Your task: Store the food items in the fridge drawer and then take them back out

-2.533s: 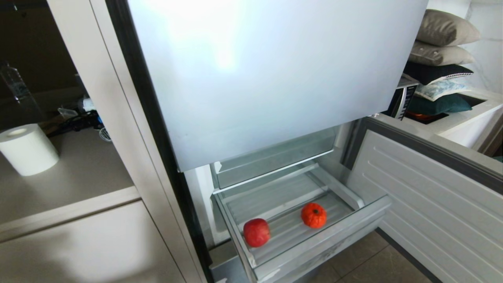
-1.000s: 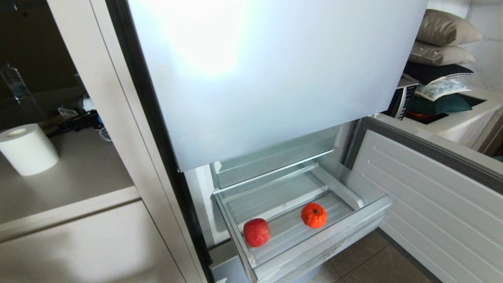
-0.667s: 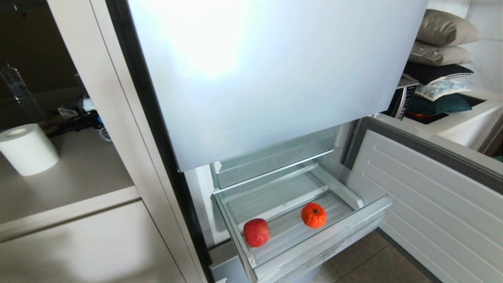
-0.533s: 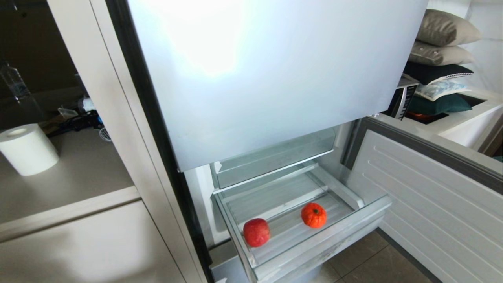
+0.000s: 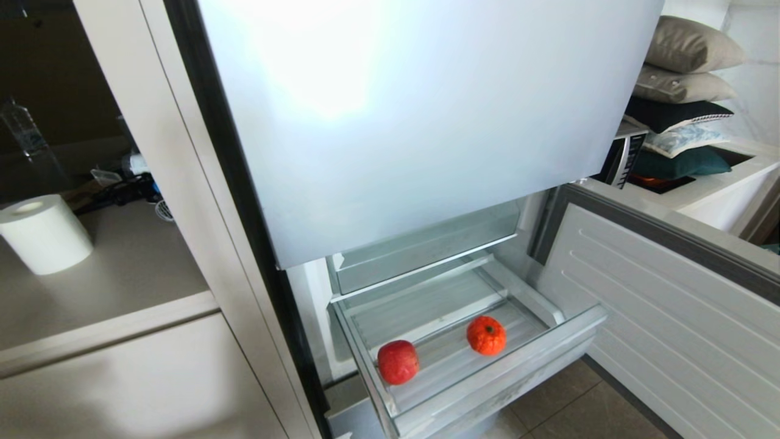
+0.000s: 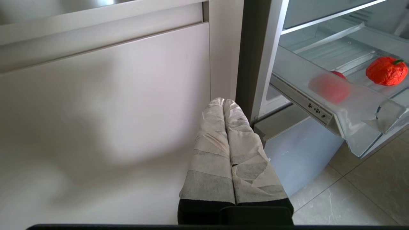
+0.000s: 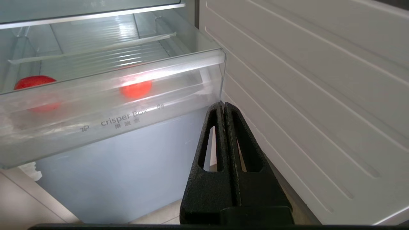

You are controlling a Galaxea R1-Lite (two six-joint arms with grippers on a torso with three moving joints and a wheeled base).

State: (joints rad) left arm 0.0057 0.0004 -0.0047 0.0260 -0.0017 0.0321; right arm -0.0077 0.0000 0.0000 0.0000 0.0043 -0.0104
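2 food items sit in the pulled-out fridge drawer [image 5: 487,378], lower centre of the head view: a red apple [image 5: 398,362] at left, a bumpy orange fruit [image 5: 486,335] to its right, well apart. Both look light, firm and apt to roll; grip across the middle. Left gripper [image 6: 223,105] and right gripper [image 7: 220,107] hang pressed closed, empty. An open door [image 5: 658,317] crowds the right.

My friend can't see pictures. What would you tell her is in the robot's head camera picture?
A clear fridge drawer is pulled out, holding a red apple on the left and a bumpy orange pumpkin-like fruit on the right, apart from each other. A big closed fridge door is above it, and a paper roll stands on a counter to the left.
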